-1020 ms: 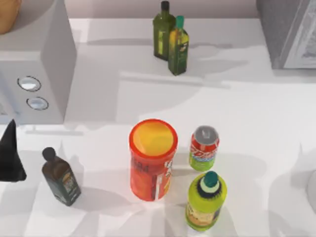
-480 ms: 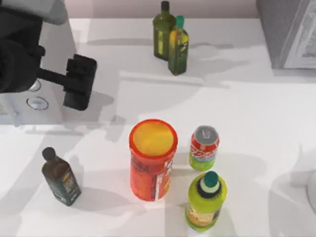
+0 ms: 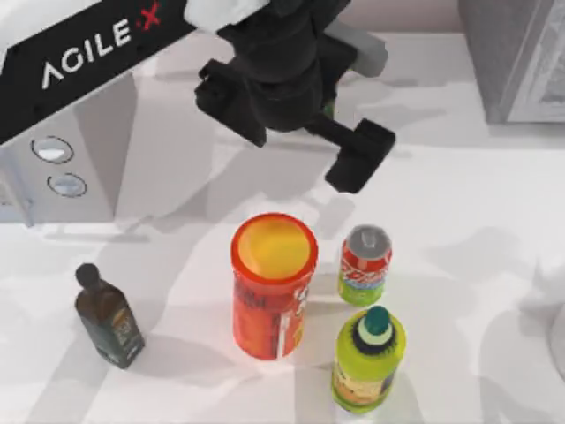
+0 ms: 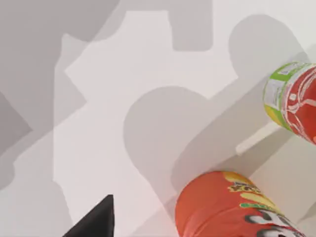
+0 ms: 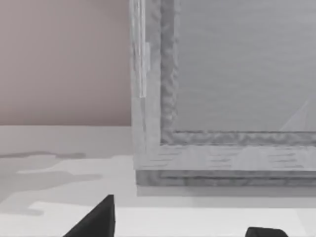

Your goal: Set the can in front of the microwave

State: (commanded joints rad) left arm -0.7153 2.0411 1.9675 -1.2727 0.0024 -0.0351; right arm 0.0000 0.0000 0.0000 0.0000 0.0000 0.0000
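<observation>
Left gripper [image 3: 357, 157] is seen in the top view hanging above the table, behind the can [image 3: 365, 264] and apart from it; nothing is held, and whether its fingers are spread or pressed together cannot be told. The can is noted standing upright on the table [image 3: 459, 203] near the middle, just beside the orange-red tube [image 3: 274, 284] with the yellow lid and just behind the yellow-green bottle [image 3: 368, 359]. The microwave [image 3: 75, 159] is placed at the table's left edge, dials turned toward the near side, well apart from the can. Risks are judged as follows: the tube and the bottle could be struck or toppled during a descent, because the can is crowded on two sides; the can could be tipped if only its rim were caught; the small dark bottle [image 3: 109, 315] near the microwave's front could be knocked during the carry. Pose is recorded thus: the left arm is stretched from the upper left across the back of the table, over the microwave's corner, with the wrist turned down; in its wrist view the can and the tube are caught lying ahead. The right gripper [image 5: 177, 222] is parked by the speckled grey box [image 3: 516, 53] at the far right; its fingers are parted and empty.
</observation>
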